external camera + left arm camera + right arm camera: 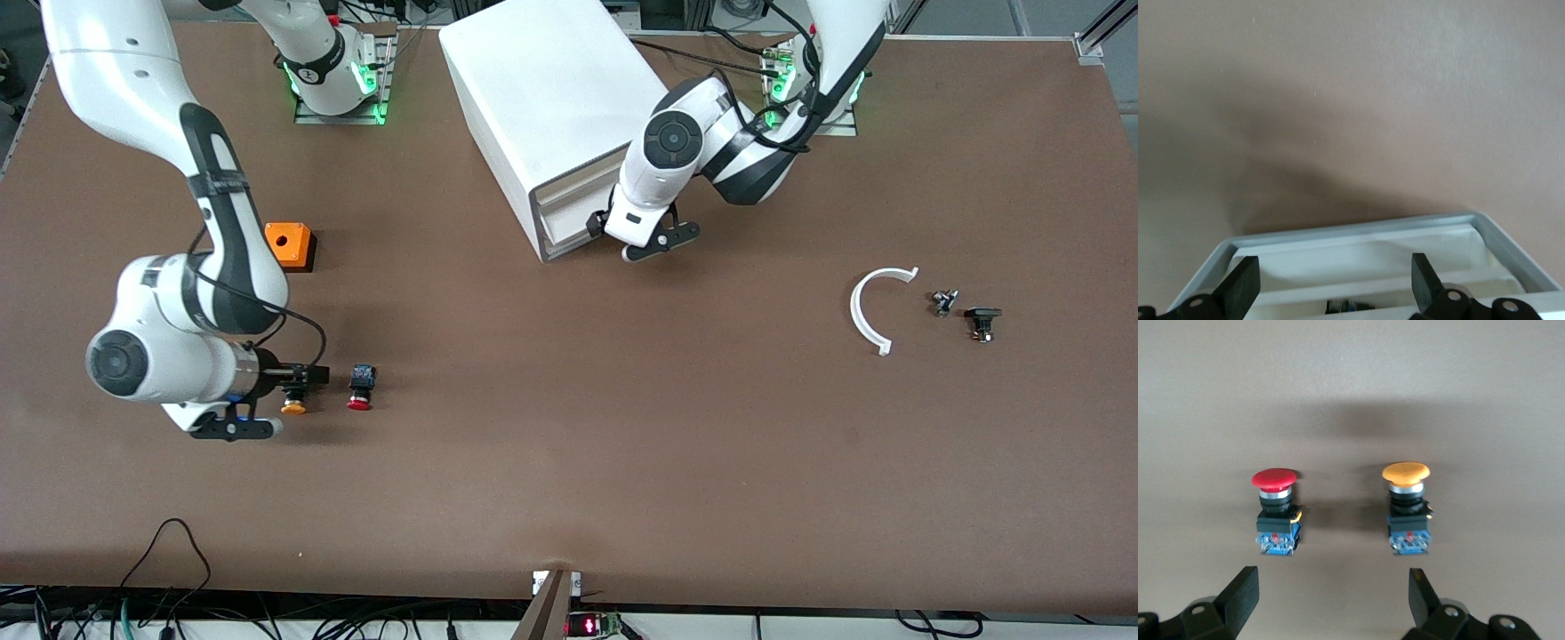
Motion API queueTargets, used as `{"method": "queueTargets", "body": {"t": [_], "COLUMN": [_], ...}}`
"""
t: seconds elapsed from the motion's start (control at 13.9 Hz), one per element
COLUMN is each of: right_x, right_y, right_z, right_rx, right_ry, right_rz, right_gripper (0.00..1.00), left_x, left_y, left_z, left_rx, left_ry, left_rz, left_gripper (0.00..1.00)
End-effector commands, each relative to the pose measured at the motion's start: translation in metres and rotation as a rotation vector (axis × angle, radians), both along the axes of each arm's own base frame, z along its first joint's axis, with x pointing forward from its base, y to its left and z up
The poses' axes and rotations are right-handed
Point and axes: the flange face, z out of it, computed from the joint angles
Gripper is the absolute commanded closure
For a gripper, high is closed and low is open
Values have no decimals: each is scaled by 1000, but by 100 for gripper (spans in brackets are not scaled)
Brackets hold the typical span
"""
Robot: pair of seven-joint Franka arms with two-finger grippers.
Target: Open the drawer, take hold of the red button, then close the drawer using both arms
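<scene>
The red-capped button (360, 389) lies on its side on the table, cap toward the front camera, at the right arm's end. It also shows in the right wrist view (1275, 508). Beside it lies a like button with an orange-yellow cap (293, 404) (1406, 508). My right gripper (313, 377) (1331, 590) is open and empty, well above the table by the two buttons. The white drawer cabinet (542, 98) stands at the back middle. My left gripper (600, 222) (1333, 280) is open at its drawer front (1358, 263), where a narrow gap shows a dark and blue item (1348, 305).
An orange box with a hole (289, 245) stands farther from the front camera than the buttons. Toward the left arm's end lie a white curved strip (867, 311) and two small dark parts (942, 302) (982, 322). Cables hang along the table's near edge.
</scene>
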Motion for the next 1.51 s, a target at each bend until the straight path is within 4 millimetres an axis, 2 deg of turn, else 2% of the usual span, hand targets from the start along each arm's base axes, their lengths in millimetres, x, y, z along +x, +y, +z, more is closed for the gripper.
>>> {"method": "queueTargets", "body": {"t": [0.0,0.22,0.5,0.72,0.79,0.93,1.15,1.29,1.43], "right_x": [-25,-46,-71,-74,-73,-71,-73,-73,-74], "right_y": [-4,-15,-21,-25,-27,-28,-27,-30,-38], "right_z": [55,126,202,261,275,287,295,296,294], "right_rx": [-6,-12,-67,-84,-83,-88,-103,-89,-93], "right_ry": [-28,-49,-69,-89,-96,-115,-119,-130,-133], "right_rz": [-1,-4,26,27,25,25,27,11,-5], "right_gripper": [1,1,1,1,1,1,1,1,1], "left_x": [-15,-22,-31,-34,-30,-20,19,51,82], "left_y": [-4,-7,-17,-21,-18,-14,12,35,59], "left_z": [4,-4,-3,-2,0,9,34,59,93], "left_rx": [33,44,33,17,17,10,28,15,10], "left_ry": [10,43,56,76,73,58,76,84,92], "left_rz": [-12,-36,-53,-48,-45,-39,-80,-132,-189], "left_gripper": [0,0,0,0,0,0,0,0,0]}}
